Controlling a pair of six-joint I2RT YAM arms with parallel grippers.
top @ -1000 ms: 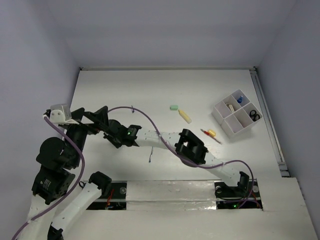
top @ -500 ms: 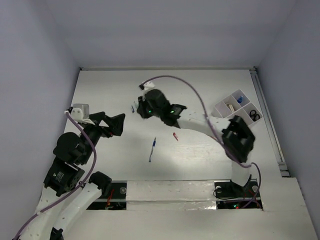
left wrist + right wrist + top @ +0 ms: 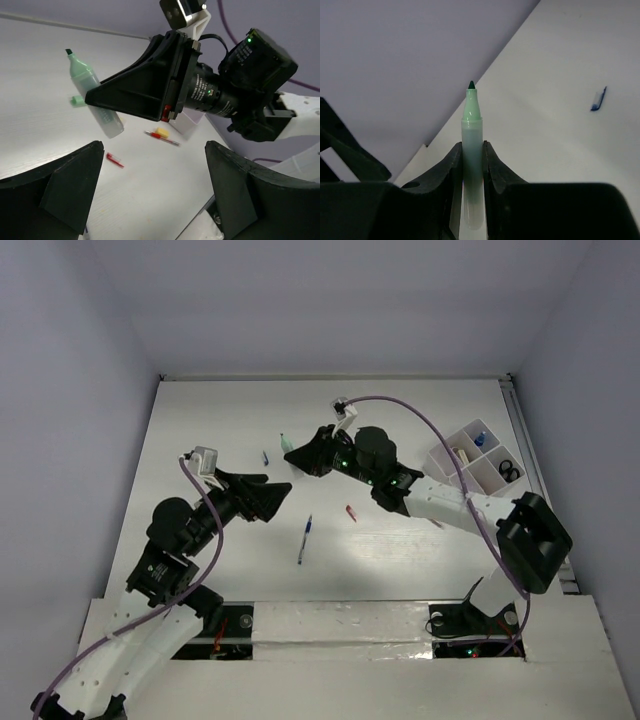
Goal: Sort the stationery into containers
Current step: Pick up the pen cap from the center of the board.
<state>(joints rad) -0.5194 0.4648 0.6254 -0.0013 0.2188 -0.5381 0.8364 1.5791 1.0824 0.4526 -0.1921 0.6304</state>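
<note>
The right pincer (image 3: 472, 146) is clamped on a mint-green plastic marker (image 3: 471, 117) with a bare dark tip. It grips the translucent barrel so that the tip end sticks out past the fingers. The marker appears to be held off the white bench (image 3: 200, 420), near the middle and toward the far edge, with its tip pointing at the far edge. The left pincer (image 3: 152, 148) stands apart with nothing in it and faces the marker from close by. The white plastic organiser tray with square compartments (image 3: 447, 480) sits at the right edge, well apart from both pincers.

The step in hand looks like handing the marker to the left pincer. The barrel is smooth and round and may slip, so the grip should be firm. The move toward the left pincer should stay well above the bench. The marker should be held still until the left pincer has closed on it. Only then should the right pincer's fingers part.
</note>
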